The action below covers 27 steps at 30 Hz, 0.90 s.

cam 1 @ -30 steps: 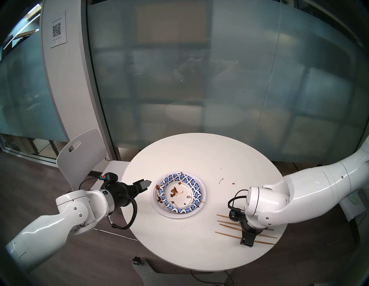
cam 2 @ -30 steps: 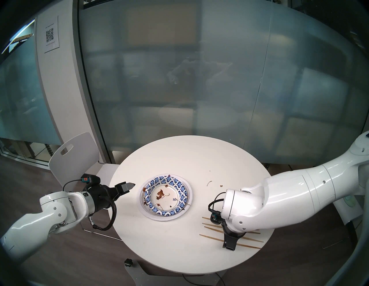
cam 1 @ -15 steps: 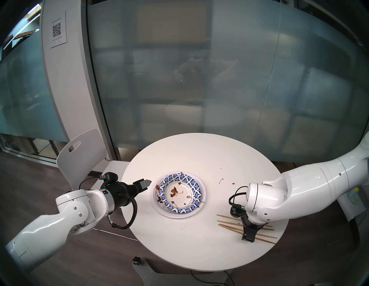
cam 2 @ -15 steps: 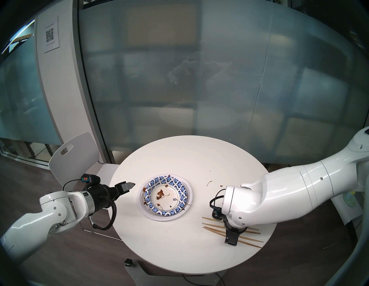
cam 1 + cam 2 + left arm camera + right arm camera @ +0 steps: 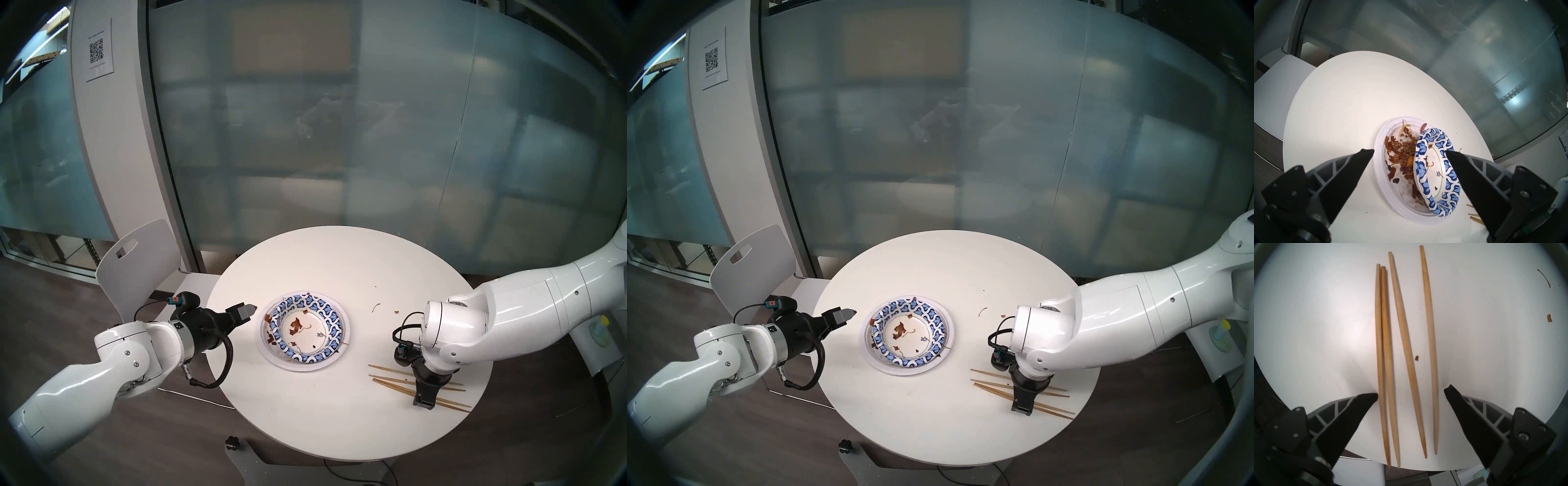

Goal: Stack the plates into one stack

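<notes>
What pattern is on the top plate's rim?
Blue-and-white leaf-like pattern on the top plate; clearest in the left wrist view.

Plenty of bare table [image 5: 339, 264] is left at the frame's top; the centre is blocked by stacked plates [image 5: 305, 331], lower right by chopsticks [image 5: 390, 383].

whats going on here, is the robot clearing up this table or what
A two-armed robot is tidying a round white table. The plates already sit in one stack mid-table, blue-patterned ones on wider white ones, with food scraps between. The left tool hovers open beside the stack, holding nothing. The right tool points down, open, straddling four loose chopsticks near the table's edge, none gripped yet.
</notes>
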Available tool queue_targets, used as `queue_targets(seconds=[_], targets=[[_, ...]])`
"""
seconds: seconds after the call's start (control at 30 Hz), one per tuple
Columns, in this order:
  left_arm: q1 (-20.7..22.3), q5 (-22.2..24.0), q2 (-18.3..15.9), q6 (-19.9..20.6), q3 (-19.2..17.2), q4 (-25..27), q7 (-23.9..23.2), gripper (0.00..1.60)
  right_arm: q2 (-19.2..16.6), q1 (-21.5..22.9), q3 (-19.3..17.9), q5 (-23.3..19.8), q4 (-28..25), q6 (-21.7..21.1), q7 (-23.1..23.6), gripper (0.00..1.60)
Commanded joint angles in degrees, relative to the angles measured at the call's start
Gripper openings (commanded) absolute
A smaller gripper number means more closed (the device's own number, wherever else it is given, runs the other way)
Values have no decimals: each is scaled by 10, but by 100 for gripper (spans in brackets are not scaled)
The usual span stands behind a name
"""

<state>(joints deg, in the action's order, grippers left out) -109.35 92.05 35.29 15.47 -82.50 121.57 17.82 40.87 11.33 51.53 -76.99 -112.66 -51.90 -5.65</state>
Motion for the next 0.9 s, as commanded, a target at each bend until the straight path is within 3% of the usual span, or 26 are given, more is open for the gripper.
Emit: queue_targets(seconds=[0.0, 0.17, 0.2, 0.3, 0.33, 0.57, 0.6, 0.7, 0.87], targets=[[-3, 3, -2, -5, -11, 9, -2, 160, -1, 0, 8, 15, 7, 17, 35, 159], [-5, 4, -3, -6, -12, 9, -3, 160, 1, -1, 10, 20, 11, 20, 44, 150], [-5, 5, -4, -6, -13, 8, -3, 160, 3, -2, 11, 21, 13, 20, 47, 134], [-6, 5, -4, -6, -13, 7, -4, 160, 9, -5, 11, 20, 18, 15, 47, 120], [-6, 5, -4, -7, -14, 6, -5, 160, 10, -8, 11, 19, 20, 13, 44, 97], [-7, 7, -5, -8, -15, 5, -5, 160, 11, -11, 13, 22, 24, 16, 48, 92], [-7, 7, -5, -8, -15, 4, -6, 160, 11, -13, 12, 22, 26, 17, 48, 82], [-5, 8, -5, -8, -14, 2, -7, 160, 13, -16, 12, 23, 30, 19, 50, 75], [-3, 8, -5, -7, -13, -1, -8, 160, 22, -24, 9, 23, 41, 25, 53, 73]])
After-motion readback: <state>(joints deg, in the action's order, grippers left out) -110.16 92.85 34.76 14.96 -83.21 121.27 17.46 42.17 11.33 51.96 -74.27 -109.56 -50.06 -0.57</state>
